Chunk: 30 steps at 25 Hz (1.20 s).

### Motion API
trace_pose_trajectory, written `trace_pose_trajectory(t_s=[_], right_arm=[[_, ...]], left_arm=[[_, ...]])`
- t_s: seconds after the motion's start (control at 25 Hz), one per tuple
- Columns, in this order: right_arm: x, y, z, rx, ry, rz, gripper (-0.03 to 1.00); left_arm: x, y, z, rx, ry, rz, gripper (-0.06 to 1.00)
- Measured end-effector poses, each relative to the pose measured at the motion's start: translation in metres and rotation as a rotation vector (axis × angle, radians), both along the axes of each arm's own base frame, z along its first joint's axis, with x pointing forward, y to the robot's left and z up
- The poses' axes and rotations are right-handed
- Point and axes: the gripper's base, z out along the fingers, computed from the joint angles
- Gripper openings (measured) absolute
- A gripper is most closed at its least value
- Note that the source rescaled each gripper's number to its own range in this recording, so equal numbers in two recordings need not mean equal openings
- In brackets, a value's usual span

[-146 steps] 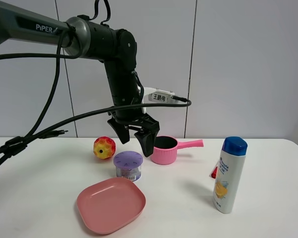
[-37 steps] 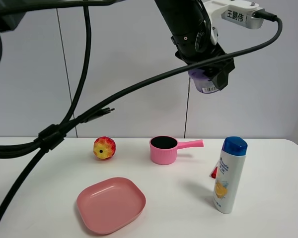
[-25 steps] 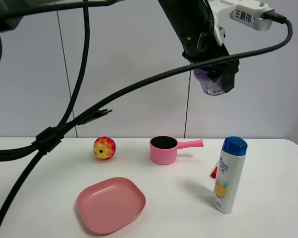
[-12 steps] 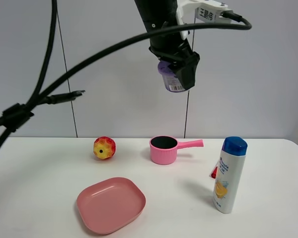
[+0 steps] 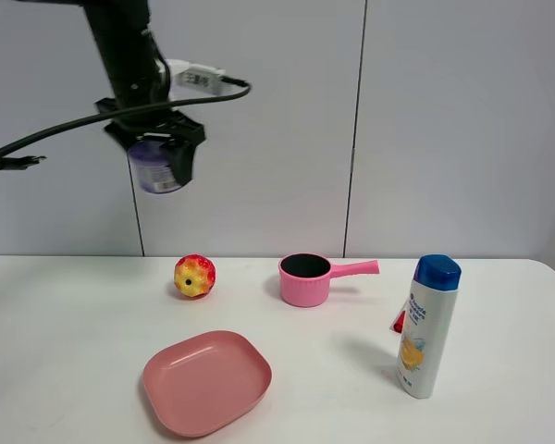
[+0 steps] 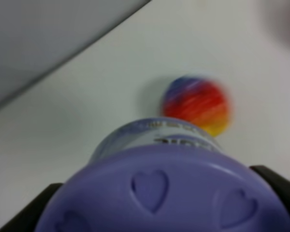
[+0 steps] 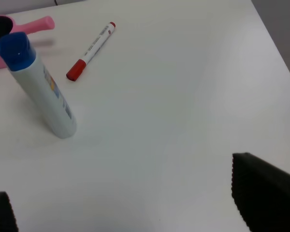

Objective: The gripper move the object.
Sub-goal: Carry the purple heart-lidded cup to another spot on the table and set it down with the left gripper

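Note:
My left gripper (image 5: 160,159) is shut on the small round tub (image 5: 157,170) with the lilac lid and barcode label, and holds it high in the air above the table's left side, over the red-yellow ball (image 5: 194,276). In the left wrist view the tub's lilac lid with heart-shaped slots (image 6: 159,193) fills the lower part, with the black fingertips (image 6: 275,180) at each side and the ball (image 6: 198,104) far below. The right gripper shows only as dark finger edges (image 7: 266,193) in the right wrist view, with nothing between them.
On the white table stand a pink saucepan (image 5: 307,278), a pink plate (image 5: 206,380) at the front, and a white shampoo bottle with a blue cap (image 5: 425,326), which also shows in the right wrist view (image 7: 38,87). A red-capped marker (image 7: 91,50) lies near it.
The left arm has swung fast to the left with the tub in its jaws, from above the saucepan to above the ball, and slightly lower. Nothing on the table moved.

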Motion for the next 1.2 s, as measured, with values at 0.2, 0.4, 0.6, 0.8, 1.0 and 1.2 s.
trace_pose_trajectory(t_s=[0.2, 0.4, 0.6, 0.8, 1.0, 1.2], right_arm=[[0.000, 0.000, 0.000, 0.000, 0.000, 0.000, 1.00], [0.000, 0.000, 0.000, 0.000, 0.000, 0.000, 1.00], [0.000, 0.000, 0.000, 0.000, 0.000, 0.000, 1.00], [0.000, 0.000, 0.000, 0.000, 0.000, 0.000, 1.00], [0.000, 0.000, 0.000, 0.000, 0.000, 0.000, 1.00], [0.000, 0.000, 0.000, 0.000, 0.000, 0.000, 1.00]], left_arm=[[0.006, 0.068, -0.033, -0.020, 0.119, 0.250, 0.00], [0.001, 0.089, -0.066, -0.062, 0.209, 0.322, 0.00], [0.006, 0.088, -0.083, -0.123, 0.152, 0.322, 0.00], [0.013, 0.090, -0.096, -0.143, 0.111, 0.325, 0.00], [0.019, 0.090, -0.130, -0.134, 0.149, 0.329, 0.00], [0.024, 0.089, -0.147, -0.136, 0.145, 0.329, 0.00]])
